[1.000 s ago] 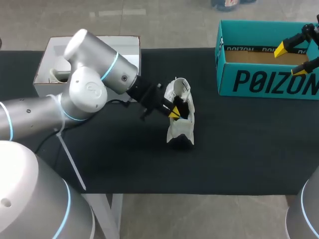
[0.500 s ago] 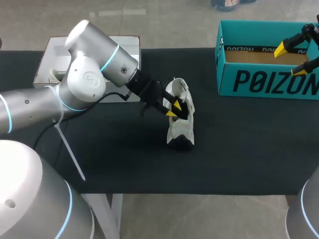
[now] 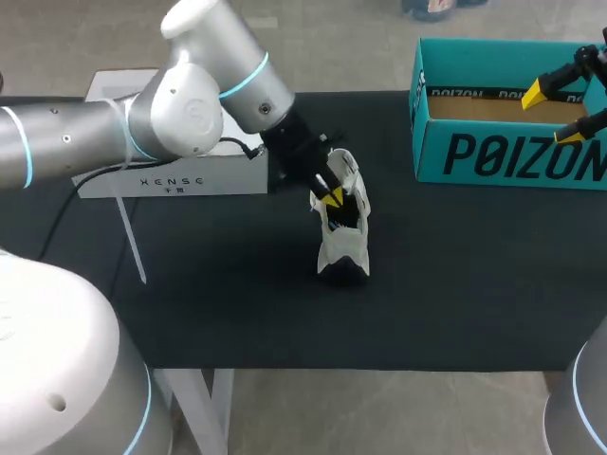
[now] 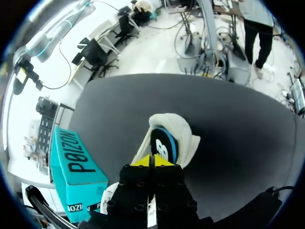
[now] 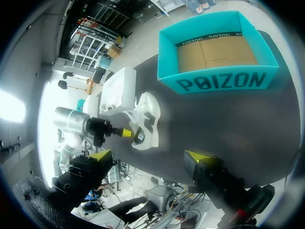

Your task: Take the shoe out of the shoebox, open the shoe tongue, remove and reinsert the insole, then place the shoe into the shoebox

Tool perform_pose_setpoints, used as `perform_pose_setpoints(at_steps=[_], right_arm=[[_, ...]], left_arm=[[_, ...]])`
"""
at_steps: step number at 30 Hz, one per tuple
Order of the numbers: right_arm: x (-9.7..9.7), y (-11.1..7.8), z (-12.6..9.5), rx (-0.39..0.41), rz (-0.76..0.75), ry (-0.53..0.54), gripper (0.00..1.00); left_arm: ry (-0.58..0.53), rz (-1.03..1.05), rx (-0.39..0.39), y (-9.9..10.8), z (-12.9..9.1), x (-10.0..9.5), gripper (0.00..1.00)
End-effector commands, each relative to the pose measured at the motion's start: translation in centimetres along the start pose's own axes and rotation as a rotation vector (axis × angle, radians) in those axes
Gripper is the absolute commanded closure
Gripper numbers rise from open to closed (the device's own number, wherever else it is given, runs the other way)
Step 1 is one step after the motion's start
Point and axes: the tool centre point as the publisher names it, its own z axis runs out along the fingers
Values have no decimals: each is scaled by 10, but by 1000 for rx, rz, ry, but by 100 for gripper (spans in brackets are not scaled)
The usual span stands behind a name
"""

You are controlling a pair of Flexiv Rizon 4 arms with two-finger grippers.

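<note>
Nearest, the white shoe (image 3: 341,237) is standing on the black table (image 3: 474,284), well apart from the teal shoebox (image 3: 493,156), so the taking-out looks done and the work, I judge, is sitting at the insole step. The left gripper (image 3: 330,197) is poking into the shoe's mouth with its yellow tips pressed together; whether they are pinching anything thin I cannot tell. Just ahead of them the insole (image 4: 164,143) is lying inside the shoe. The next move is probably calling for a firm nip on the insole's edge and a pull out, without tipping the shoe. Farthest, the right gripper (image 3: 552,116) is hanging over the shoebox, fingers wide apart, holding nothing.
</note>
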Motion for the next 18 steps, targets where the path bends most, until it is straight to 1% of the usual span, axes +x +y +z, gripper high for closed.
perform_pose_setpoints(at_steps=[1, 3, 5, 11, 14, 18], right_arm=[[0, -1, 0, -1, 2, -2, 0], [0, -1, 0, -1, 2, -2, 0], [0, -1, 0, -1, 2, -2, 0], [0, -1, 0, -1, 2, -2, 0], [0, -1, 0, -1, 2, -2, 0], [0, -1, 0, -1, 2, -2, 0]], left_arm=[[346, 107, -15, 2, 7, -6, 100], [391, 115, -10, 2, 10, -3, 100], [426, 121, -22, 2, 10, -2, 100], [504, 123, -27, 4, 14, 3, 100], [550, 123, -17, 7, 24, 11, 100], [580, 119, -6, 11, 34, 21, 100]])
